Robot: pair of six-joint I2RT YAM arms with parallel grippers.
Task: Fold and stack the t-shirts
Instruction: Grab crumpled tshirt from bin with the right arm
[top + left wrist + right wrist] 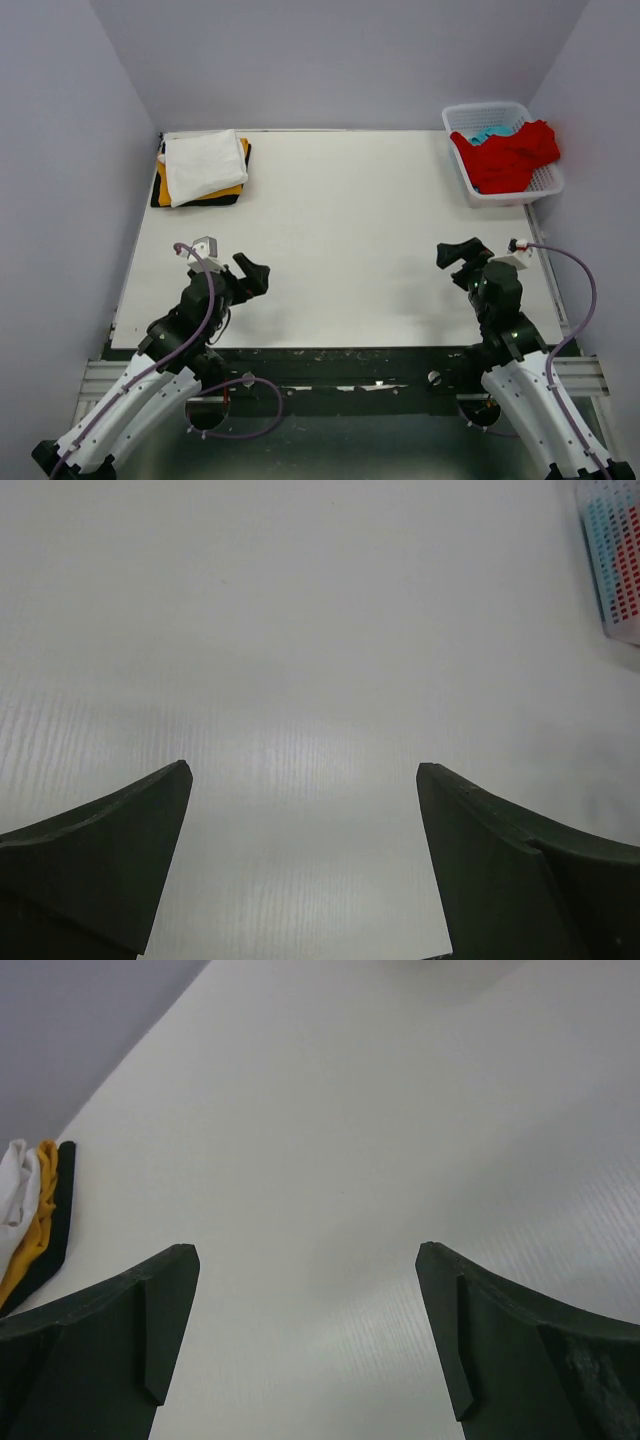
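A bright red t-shirt (508, 155) lies crumpled in the white lattice basket (545, 186) at the far right, over a turquoise t-shirt (489, 133). At the far left is a folded stack: a white t-shirt (203, 164) on an orange t-shirt (227, 192) on a black t-shirt (244, 160). The stack's edge shows in the right wrist view (30, 1220). My left gripper (253, 274) is open and empty above the near left table. My right gripper (462, 256) is open and empty above the near right table. Both wrist views show bare table between the fingers.
The white table (350, 230) is walled in by grey panels on three sides. The basket's corner shows in the left wrist view (615, 555). Cables loop off both wrists. A metal rail (340, 380) runs along the near edge.
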